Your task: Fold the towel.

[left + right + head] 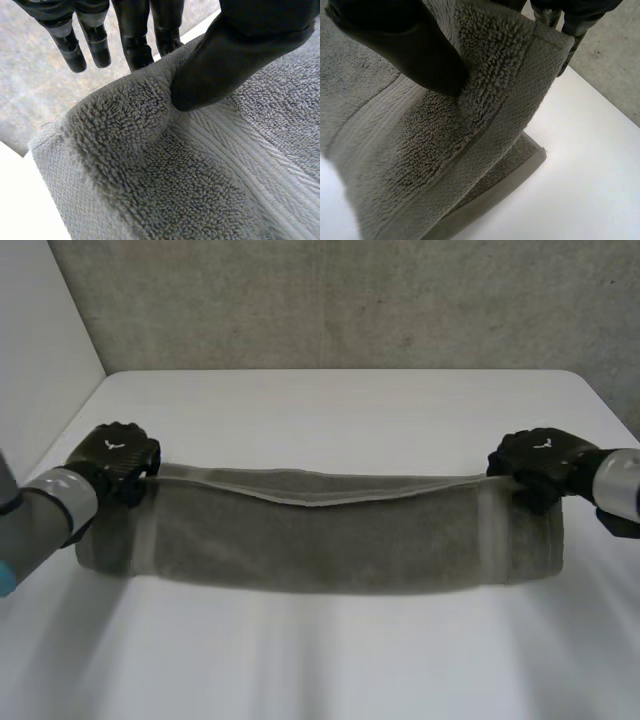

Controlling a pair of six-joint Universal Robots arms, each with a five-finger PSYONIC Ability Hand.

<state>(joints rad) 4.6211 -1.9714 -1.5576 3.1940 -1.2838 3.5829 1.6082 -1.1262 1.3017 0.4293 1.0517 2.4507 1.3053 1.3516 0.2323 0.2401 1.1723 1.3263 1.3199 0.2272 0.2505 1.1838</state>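
A grey towel (330, 535) hangs stretched in a long band between my two hands, above the white table (340, 410). My left hand (118, 457) grips its left top corner. In the left wrist view the thumb (225, 60) presses the towel (165, 175) against the fingers (135, 35) behind its edge. My right hand (540, 462) holds the right top corner. From the right wrist, the thumb (405, 45) pinches the towel (445, 145) against fingers (570, 25) behind the cloth. The top edge sags a little in the middle, showing a second layer.
The table's far edge meets a grey wall (350, 300). A pale wall (40, 350) stands at the left. Another layer of cloth shows beneath the towel's right end.
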